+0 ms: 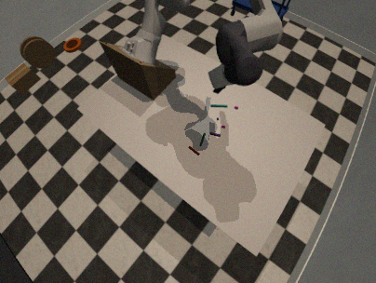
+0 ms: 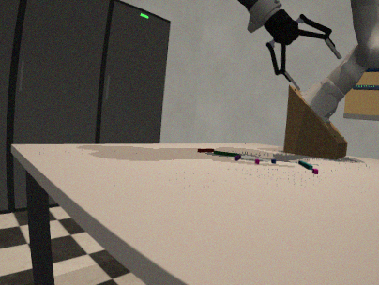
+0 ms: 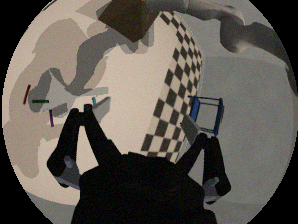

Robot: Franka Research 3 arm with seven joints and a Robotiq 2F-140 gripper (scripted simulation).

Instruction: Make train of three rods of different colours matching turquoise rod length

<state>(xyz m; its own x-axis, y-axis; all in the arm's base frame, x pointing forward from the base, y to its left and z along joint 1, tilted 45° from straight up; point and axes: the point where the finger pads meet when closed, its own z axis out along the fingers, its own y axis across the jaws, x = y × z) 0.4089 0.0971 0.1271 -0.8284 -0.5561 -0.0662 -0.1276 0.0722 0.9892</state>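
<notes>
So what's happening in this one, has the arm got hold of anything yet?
Not yet. The tool hangs high above the table, jaws fully open and holding nothing. The rods lie scattered and apart: the turquoise rod, a red rod, a green rod, a purple rod and small magenta pieces. No train has been laid out so far.

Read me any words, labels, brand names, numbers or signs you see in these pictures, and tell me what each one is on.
No text can be read anywhere.
The tan box at the right edge of the exterior view has a blue band with light marks, too blurred to read.
The dark cabinet shows only a green light, no writing.
</notes>
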